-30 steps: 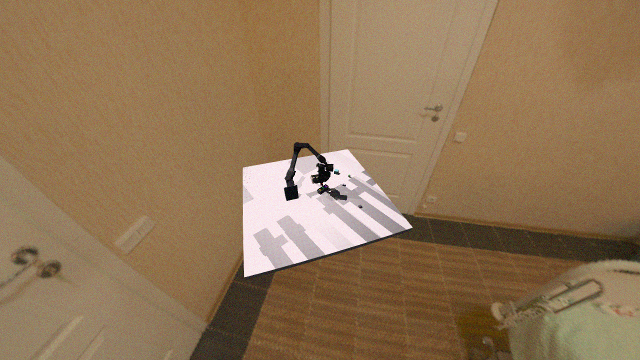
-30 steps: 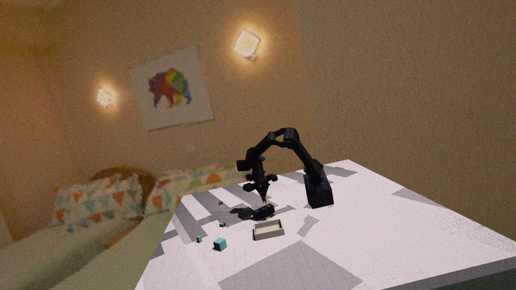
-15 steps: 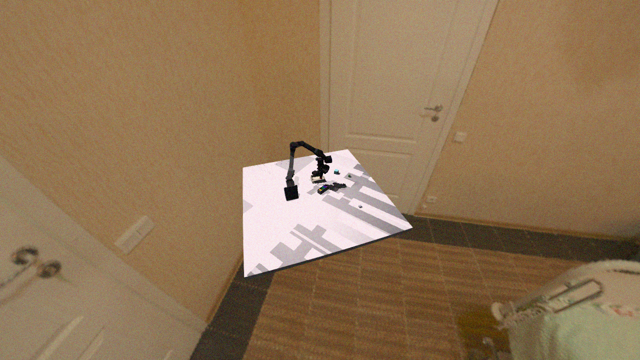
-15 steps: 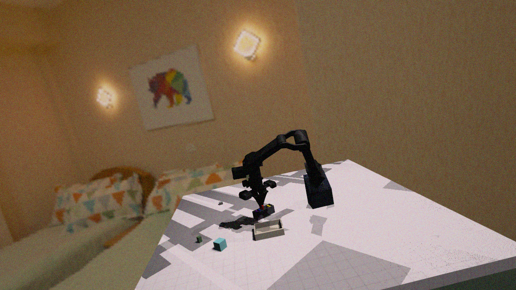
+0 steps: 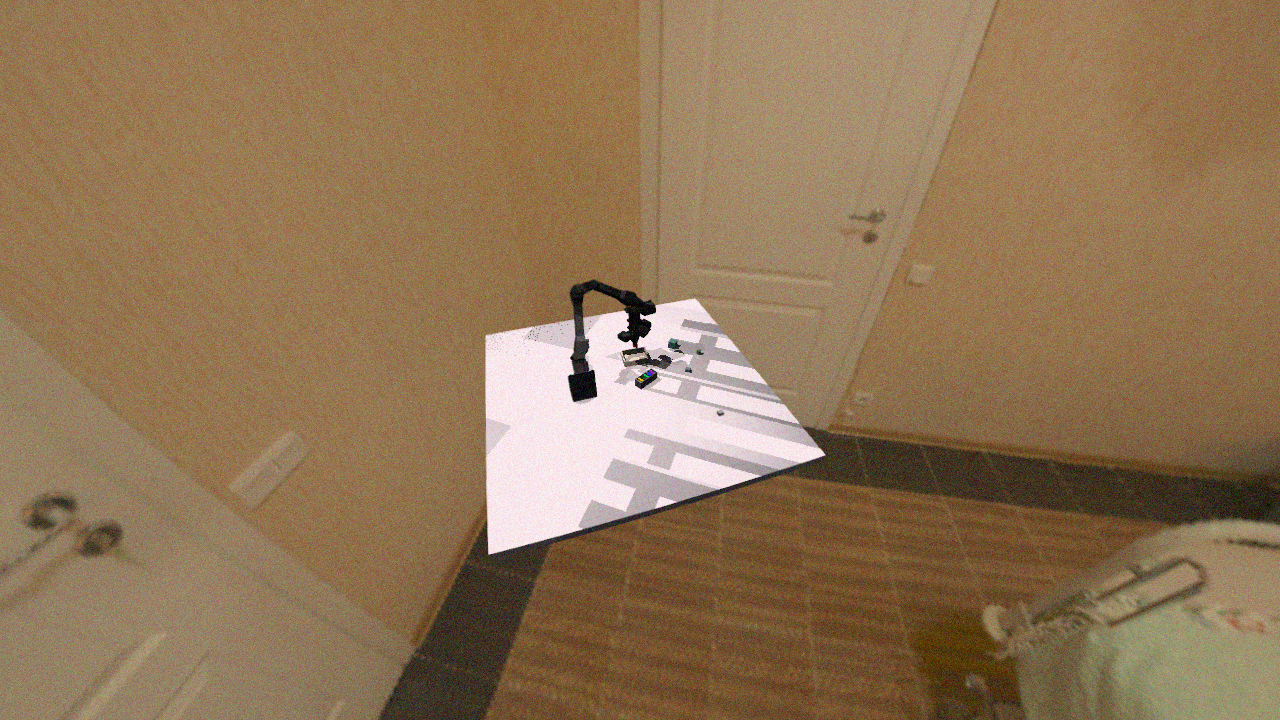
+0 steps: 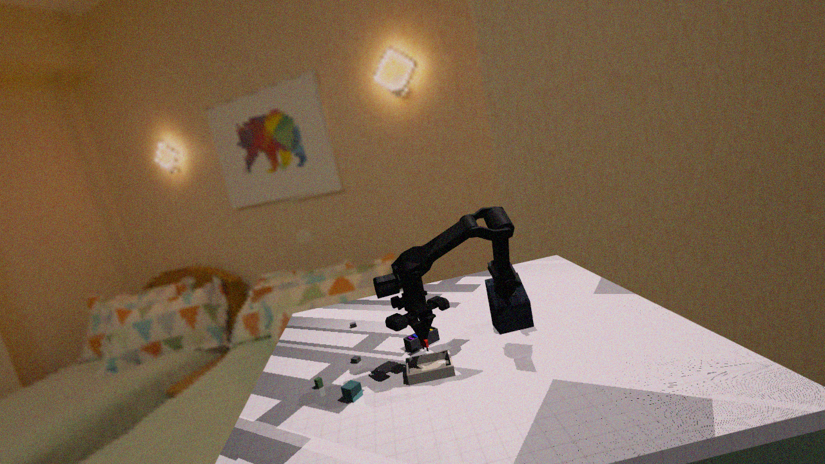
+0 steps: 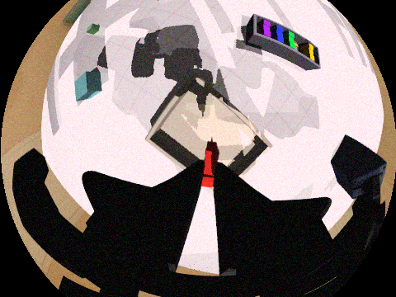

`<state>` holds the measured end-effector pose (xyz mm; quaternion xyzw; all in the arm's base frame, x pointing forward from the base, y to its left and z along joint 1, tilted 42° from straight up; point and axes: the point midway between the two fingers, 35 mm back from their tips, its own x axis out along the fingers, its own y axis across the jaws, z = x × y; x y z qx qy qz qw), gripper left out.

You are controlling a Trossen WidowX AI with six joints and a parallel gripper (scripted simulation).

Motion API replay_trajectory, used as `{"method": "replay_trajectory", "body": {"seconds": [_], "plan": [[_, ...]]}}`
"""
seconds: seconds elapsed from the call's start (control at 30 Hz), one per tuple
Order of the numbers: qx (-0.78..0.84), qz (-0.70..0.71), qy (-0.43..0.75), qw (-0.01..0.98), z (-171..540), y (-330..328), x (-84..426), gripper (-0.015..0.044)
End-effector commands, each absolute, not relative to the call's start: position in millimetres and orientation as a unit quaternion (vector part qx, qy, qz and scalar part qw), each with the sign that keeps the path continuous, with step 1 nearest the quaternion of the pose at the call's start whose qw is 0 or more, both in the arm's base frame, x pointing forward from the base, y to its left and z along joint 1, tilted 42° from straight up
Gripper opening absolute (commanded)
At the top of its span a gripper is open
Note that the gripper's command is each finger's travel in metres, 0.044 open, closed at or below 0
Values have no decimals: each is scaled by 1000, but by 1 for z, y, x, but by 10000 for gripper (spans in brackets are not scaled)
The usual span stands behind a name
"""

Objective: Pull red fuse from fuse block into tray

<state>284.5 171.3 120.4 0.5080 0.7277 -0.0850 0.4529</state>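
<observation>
My gripper [image 7: 209, 167] [image 6: 425, 339] is shut on the red fuse [image 7: 209, 161] [image 6: 426, 345], which points down from the fingertips. The fuse hangs in the air above the tray [image 7: 167, 156] [image 6: 432, 377] [image 5: 637, 361], a beige open box with low walls. The wrist view shows the fuse over the tray's near part. The fuse block [image 7: 285, 51] [image 5: 645, 379] [image 6: 411, 343] stands apart from the tray; purple, blue, green and yellow fuses sit in it, with an empty slot between green and yellow. In the exterior view the fingers partly cover the block.
A teal block [image 7: 88, 86] [image 6: 351, 391] [image 5: 673, 343] and a small green block [image 7: 93, 29] [image 6: 318, 382] stand to one side of the tray. Small grey pieces [image 6: 355, 359] [image 5: 719, 412] lie farther off. The arm's base [image 6: 508, 305] [image 5: 582, 385] stands on the table. Dark shadows cross the table.
</observation>
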Motion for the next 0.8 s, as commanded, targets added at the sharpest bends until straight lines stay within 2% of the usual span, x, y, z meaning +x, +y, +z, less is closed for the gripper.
{"method": "replay_trajectory", "body": {"seconds": [0.0,0.77], "plan": [[510,-88,729,448,120,175,283,0],[510,-87,729,447,93,199,280,0]]}}
